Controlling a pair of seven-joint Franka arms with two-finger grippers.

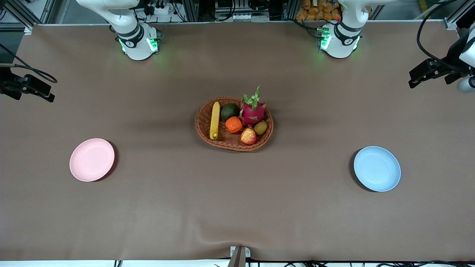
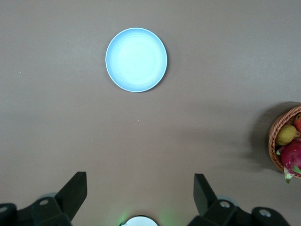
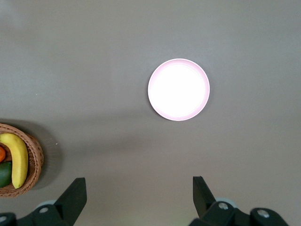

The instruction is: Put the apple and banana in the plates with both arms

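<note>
The apple lies in a brown wicker basket at mid table, at the basket's edge nearest the front camera. The banana lies along the basket's side toward the right arm's end; it also shows in the right wrist view. The pink plate is bare toward the right arm's end, the blue plate bare toward the left arm's end. My left gripper is open and empty, high over the table above the blue plate. My right gripper is open and empty, high above the pink plate.
The basket also holds a magenta dragon fruit, an orange bumpy fruit, a dark green fruit and a small brownish-green fruit. Both plates lie nearer to the front camera than the basket. The arm bases stand along the table's back edge.
</note>
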